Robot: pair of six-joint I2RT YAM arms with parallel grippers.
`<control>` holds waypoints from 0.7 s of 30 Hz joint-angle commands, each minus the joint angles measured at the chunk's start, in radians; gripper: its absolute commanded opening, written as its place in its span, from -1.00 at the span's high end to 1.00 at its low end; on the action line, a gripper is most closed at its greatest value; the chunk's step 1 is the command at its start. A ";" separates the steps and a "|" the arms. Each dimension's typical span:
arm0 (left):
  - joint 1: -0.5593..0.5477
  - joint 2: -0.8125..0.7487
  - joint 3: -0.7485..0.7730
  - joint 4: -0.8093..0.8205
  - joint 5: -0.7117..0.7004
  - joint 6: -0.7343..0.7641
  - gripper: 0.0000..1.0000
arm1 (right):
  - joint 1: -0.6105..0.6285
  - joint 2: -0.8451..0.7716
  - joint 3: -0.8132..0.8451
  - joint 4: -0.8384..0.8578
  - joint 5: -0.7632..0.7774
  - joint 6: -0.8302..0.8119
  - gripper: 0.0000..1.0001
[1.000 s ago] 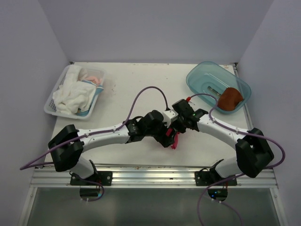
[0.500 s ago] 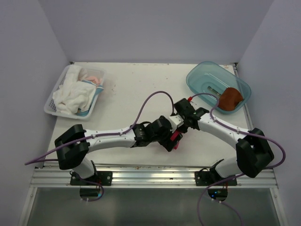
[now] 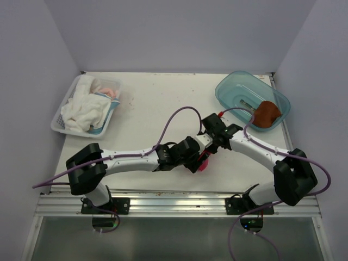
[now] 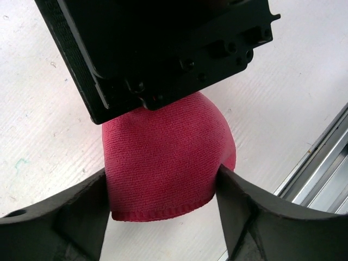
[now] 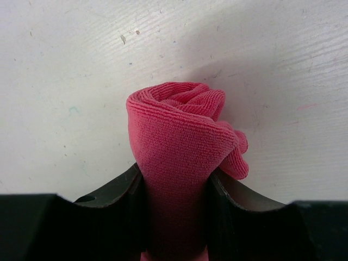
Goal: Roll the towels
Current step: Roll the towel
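Bunched pink-red towel (image 3: 202, 162) (image 5: 176, 141) (image 4: 163, 157), loosely folded, front centre, rust-brown towel (image 3: 266, 114), bundled, in blue tub (image 3: 239, 89) at right rear

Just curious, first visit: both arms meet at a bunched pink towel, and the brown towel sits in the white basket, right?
Not quite. The top external view shows the brown towel in the blue tub, not the white basket. The rest holds.
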 commanded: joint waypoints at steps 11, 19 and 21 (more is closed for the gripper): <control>0.072 -0.087 -0.140 0.189 0.187 -0.054 0.26 | 0.013 -0.100 -0.083 0.089 -0.001 0.023 0.22; 0.175 -0.133 -0.245 0.350 0.443 -0.133 0.51 | 0.012 -0.161 -0.124 0.148 -0.003 0.032 -0.18; 0.204 -0.131 -0.262 0.374 0.480 -0.149 0.53 | 0.009 -0.175 -0.135 0.157 -0.003 0.038 -0.33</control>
